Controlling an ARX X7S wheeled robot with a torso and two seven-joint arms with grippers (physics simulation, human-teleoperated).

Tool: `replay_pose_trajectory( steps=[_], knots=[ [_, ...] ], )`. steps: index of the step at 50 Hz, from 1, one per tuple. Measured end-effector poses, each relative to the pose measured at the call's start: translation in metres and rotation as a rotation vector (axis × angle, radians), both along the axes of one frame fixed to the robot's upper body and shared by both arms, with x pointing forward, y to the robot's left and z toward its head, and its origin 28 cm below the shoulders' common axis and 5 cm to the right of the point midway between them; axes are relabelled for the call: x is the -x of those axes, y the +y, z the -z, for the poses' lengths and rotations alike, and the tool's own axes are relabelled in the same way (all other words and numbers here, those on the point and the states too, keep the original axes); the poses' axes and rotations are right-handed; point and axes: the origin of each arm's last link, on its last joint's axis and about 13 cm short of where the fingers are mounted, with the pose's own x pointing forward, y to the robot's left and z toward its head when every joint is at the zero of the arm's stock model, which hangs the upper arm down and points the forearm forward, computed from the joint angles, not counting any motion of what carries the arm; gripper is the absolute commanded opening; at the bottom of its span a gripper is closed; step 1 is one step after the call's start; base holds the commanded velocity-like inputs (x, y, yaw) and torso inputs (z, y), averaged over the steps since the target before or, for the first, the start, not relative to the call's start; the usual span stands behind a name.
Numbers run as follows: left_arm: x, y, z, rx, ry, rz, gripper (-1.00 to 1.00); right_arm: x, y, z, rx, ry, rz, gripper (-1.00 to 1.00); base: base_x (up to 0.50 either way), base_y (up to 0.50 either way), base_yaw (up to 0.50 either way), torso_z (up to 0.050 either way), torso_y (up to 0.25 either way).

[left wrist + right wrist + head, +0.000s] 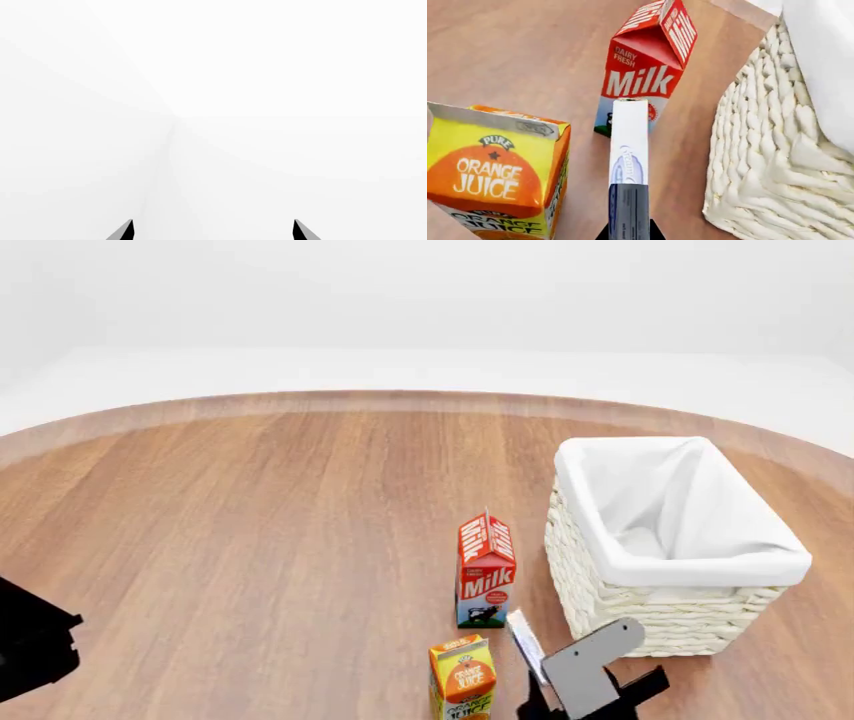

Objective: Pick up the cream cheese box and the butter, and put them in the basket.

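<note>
My right gripper is shut on the cream cheese box, a thin white box with blue markings, held edge-on above the table. In the head view the box sticks out of the right gripper between the orange juice carton and the white wicker basket. The basket's woven wall is close beside the box in the right wrist view. My left gripper is open and empty, facing only white background. The butter is out of view.
A red milk carton stands upright just left of the basket and shows in the right wrist view beyond the held box. An orange juice carton stands nearer me. A dark part of my left arm shows at the left edge.
</note>
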Motion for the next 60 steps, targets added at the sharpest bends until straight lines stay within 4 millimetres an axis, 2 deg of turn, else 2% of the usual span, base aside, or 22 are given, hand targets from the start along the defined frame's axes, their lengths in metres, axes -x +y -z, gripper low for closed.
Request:
replay_pose_trajectory(
  steps=[13,26,36,48,60],
  knots=[
    [0.002,0.001,-0.002,0.004,-0.008,-0.005,1.0,0.032,-0.001,-0.045,-0.04,-0.151,-0.045,-1.0,0.0,0.0,0.0,0.0,0.0],
    [0.002,0.001,-0.003,0.002,-0.01,-0.005,1.0,0.048,-0.009,-0.076,-0.05,-0.283,-0.027,-1.0,0.0,0.0,0.0,0.0,0.0],
    [0.003,0.001,-0.003,0.001,-0.01,-0.006,1.0,0.052,-0.021,-0.1,-0.07,-0.382,0.042,-1.0,0.0,0.0,0.0,0.0,0.0],
    [0.003,0.001,-0.003,0.0,-0.009,-0.006,1.0,0.047,-0.036,-0.135,-0.105,-0.496,0.155,-1.0,0.0,0.0,0.0,0.0,0.0],
    [0.002,0.0,-0.003,-0.003,-0.007,-0.003,1.0,0.041,-0.047,-0.157,-0.126,-0.544,0.228,-1.0,0.0,0.0,0.0,0.0,0.0]
  ],
)
